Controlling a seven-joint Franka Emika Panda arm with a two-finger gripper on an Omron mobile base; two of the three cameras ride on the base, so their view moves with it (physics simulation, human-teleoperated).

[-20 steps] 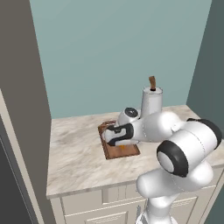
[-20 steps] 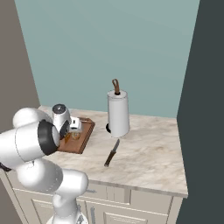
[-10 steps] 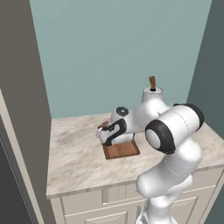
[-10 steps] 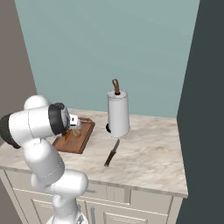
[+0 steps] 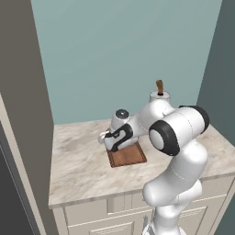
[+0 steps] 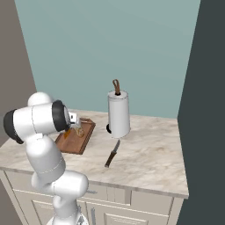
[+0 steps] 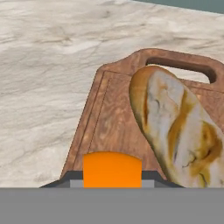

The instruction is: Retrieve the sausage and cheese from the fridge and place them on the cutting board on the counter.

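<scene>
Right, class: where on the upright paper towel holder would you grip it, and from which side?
Probably the brown loop atop the paper towel holder, coming in sideways above the white paper. The loop is slim and upright, while the rest looks too wide.

The cheese (image 7: 112, 169) between the hand's tips is cut off at its lower end. Just beyond it, the sausage (image 7: 180, 131) runs off the lower right. In both base views the arm hides part of the cutting board (image 5: 131, 157).
</scene>
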